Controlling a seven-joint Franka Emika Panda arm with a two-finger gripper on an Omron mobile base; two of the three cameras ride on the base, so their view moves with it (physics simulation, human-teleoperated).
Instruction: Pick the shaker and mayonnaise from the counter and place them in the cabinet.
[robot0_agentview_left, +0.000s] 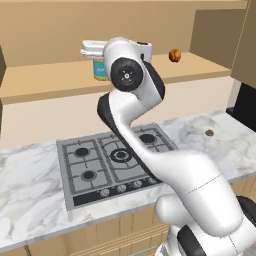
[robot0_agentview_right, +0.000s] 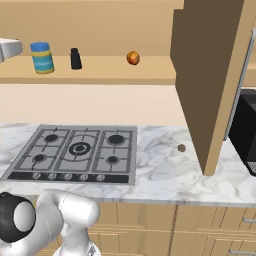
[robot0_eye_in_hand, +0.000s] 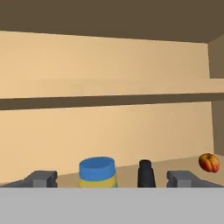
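The mayonnaise, a squat jar with a blue lid, stands on the cabinet shelf. The black shaker stands upright just right of it. My gripper is open and holds nothing. It hovers level with the shelf, short of both things. In the hand view the mayonnaise and the shaker show beyond the fingertips. From the right base view the gripper sits left of the jar, apart from it. In the left base view the gripper hangs above the half-hidden mayonnaise; the arm hides the shaker.
A small orange-red fruit lies farther right on the shelf. The tall cabinet door stands open at the right. Below are a gas hob set in a marble counter, a small brown object and a black appliance.
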